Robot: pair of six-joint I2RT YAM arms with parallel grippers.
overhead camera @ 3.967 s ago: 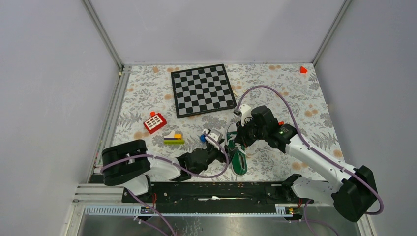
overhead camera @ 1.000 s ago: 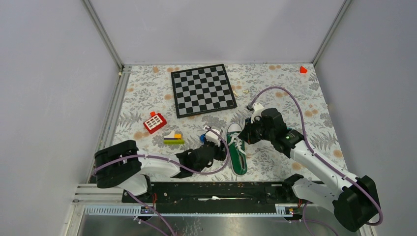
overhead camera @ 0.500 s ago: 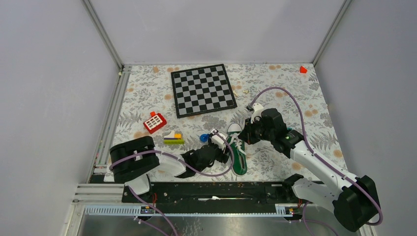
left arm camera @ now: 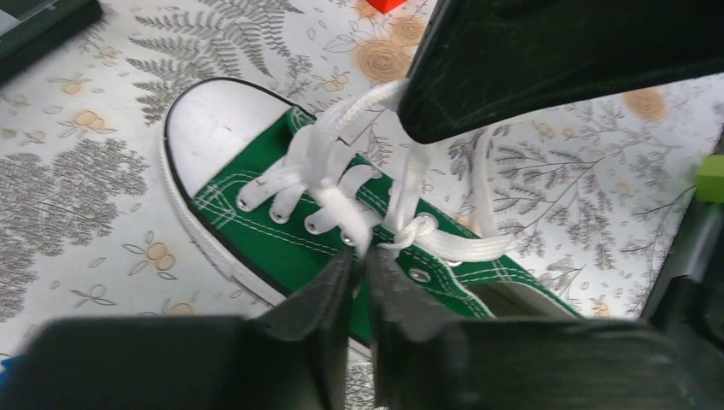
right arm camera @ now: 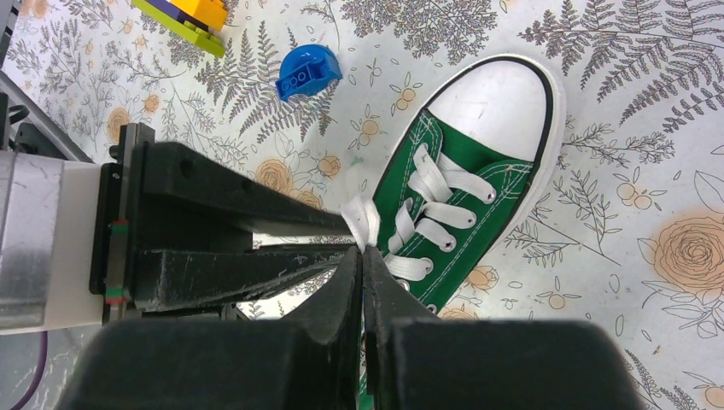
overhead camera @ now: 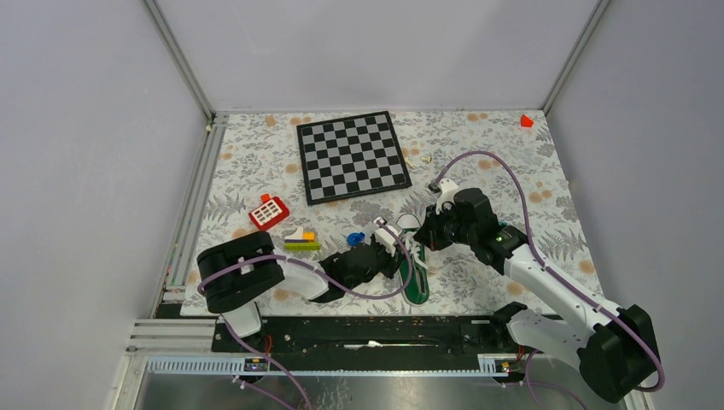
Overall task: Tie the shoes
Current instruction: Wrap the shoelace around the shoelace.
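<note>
While the right gripper point(right arm camera: 363, 254) pinches the laces point(right arm camera: 367, 220), the left gripper point(left arm camera: 359, 261), reaching low across the sneaker point(left arm camera: 271, 237), nips them too.

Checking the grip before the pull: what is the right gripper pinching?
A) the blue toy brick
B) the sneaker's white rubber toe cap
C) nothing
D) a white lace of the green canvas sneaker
D: the right gripper is shut on a white lace rising from the green canvas sneaker.
</note>
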